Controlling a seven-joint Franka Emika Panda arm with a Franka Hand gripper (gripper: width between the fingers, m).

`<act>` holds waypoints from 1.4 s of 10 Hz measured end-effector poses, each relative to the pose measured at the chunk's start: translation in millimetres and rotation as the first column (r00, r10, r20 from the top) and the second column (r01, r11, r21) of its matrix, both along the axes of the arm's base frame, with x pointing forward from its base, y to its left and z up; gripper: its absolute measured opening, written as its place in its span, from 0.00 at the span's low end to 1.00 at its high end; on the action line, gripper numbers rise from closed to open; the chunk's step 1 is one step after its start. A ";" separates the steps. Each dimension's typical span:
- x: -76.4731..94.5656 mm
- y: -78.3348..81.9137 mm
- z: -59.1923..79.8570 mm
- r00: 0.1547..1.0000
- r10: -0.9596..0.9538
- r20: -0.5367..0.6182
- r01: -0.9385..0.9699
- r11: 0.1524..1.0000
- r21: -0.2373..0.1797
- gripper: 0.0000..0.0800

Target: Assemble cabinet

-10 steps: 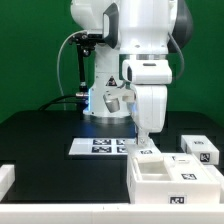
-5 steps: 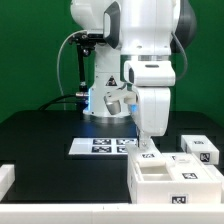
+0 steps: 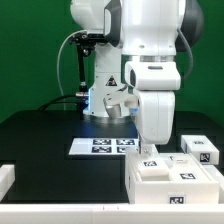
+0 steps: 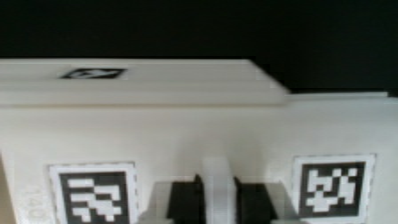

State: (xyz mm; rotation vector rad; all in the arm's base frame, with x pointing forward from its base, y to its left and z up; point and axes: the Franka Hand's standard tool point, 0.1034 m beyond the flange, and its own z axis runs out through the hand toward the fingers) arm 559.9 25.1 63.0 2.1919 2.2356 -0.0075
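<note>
In the exterior view the cabinet (image 3: 175,183) is seen resting on the black table (image 3: 40,140) at about five o'clock of the frame, a matte white box with small black-and-white tags on its top and front faces. The gripper (image 3: 148,147) is lowered onto the box's far corner on the exterior view's left, so that the bulk of the cabinet is spread out from the claw toward four and five o'clock, while the arm's white wrist is stacked directly above at twelve. Contact between claw and cabinet is shown at that corner, just above one of the tags. The marker board (image 3: 100,146) is laid flat on the table at roughly nine o'clock of the claw, near the cabinet but apart from it. A loose tagged block (image 3: 200,148) is set at about three o'clock of the claw, just behind the box. In the wrist view the two dark fingers (image 4: 178,203) are seen drawn in close on either side of a thin pale handle of the cabinet's sliding part. The picture is blurred, but the handle appears to be clamped between them. Two large tags (image 4: 98,195) are shown flanking the fingers on the near face, and a smaller tag (image 4: 93,72) is carried on the top surface beyond.
</note>
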 end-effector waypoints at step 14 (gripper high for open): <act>30.9 -2.5 -2.4 1.000 0.004 -0.030 -0.004 1.000 -0.002 0.08</act>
